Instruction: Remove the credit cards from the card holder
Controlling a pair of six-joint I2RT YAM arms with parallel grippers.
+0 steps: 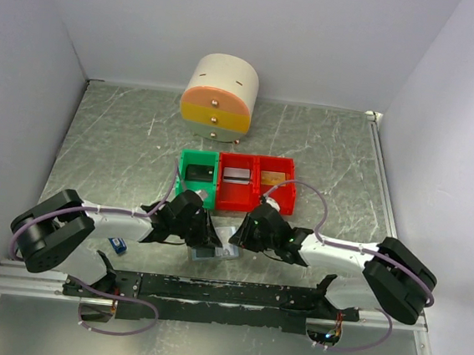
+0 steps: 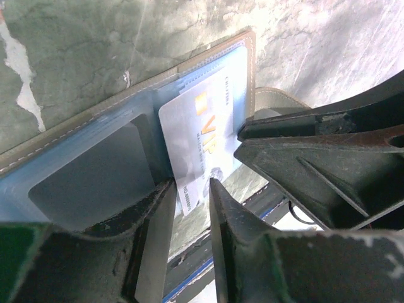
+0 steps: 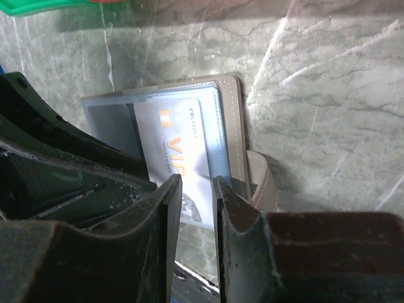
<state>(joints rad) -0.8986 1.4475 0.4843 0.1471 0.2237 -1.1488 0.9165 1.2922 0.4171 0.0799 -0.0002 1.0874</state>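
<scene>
The card holder (image 1: pixel 213 256) lies open near the table's (image 1: pixel 339 162) front edge, at 6 o'clock from the green bin (image 1: pixel 197 174), with both arms meeting over it. A pale credit card (image 3: pixel 173 142) marked VIP sticks partway out of its pocket, toward 9 o'clock in the right wrist view. The right gripper (image 3: pixel 197 189) and the left gripper (image 2: pixel 191 205) each hold their jaws narrowly apart over the card's free end, and neither visibly clamps it. The step looks like drawing this card free. One arm should pin the holder down while the other pulls straight along the pocket, keeping the card flat so it neither jams nor drags the holder.
</scene>
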